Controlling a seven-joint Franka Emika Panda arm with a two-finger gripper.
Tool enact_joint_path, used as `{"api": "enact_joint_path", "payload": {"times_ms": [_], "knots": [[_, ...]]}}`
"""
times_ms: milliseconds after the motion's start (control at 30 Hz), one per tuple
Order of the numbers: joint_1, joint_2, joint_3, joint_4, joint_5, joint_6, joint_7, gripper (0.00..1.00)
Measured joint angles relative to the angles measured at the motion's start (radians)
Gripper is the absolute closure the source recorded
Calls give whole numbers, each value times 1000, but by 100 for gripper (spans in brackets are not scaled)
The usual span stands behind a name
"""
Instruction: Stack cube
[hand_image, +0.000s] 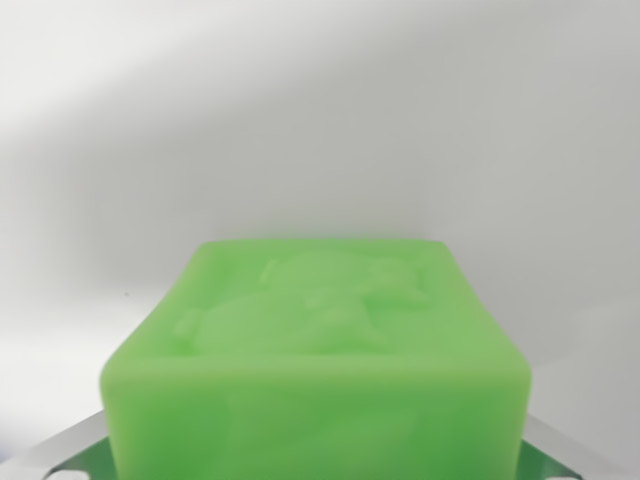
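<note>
A: Claw state? Closed on the cube, fingers are in frame at the bottom corners.
B: Agreed. We see the green cube (320, 370) close under the camera, embossed top up, held between the gripper's fingers.

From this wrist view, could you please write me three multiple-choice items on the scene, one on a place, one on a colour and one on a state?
1. Where does the translucent green cube sit in the wrist view?
A. lower centre
B. upper left corner
C. far right edge

2. What colour is the surface behind the cube?
A. red
B. plain white
C. black

3. How does the cube's upper face look?
A. perfectly smooth
B. covered by a second cube
C. marked with a raised relief figure

Answers: 1 A, the cube fills the lower middle of the picture. 2 B, only a pale white expanse shows above it. 3 C, an embossed shape stands out on the face, and nothing lies on it. The gripper's fingers show at the bottom corners.
</note>
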Motion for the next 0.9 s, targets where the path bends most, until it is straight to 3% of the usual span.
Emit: {"api": "enact_joint_path", "payload": {"times_ms": [900], "knots": [[0, -138, 0, -35, 0, -99, 0, 100]]}}
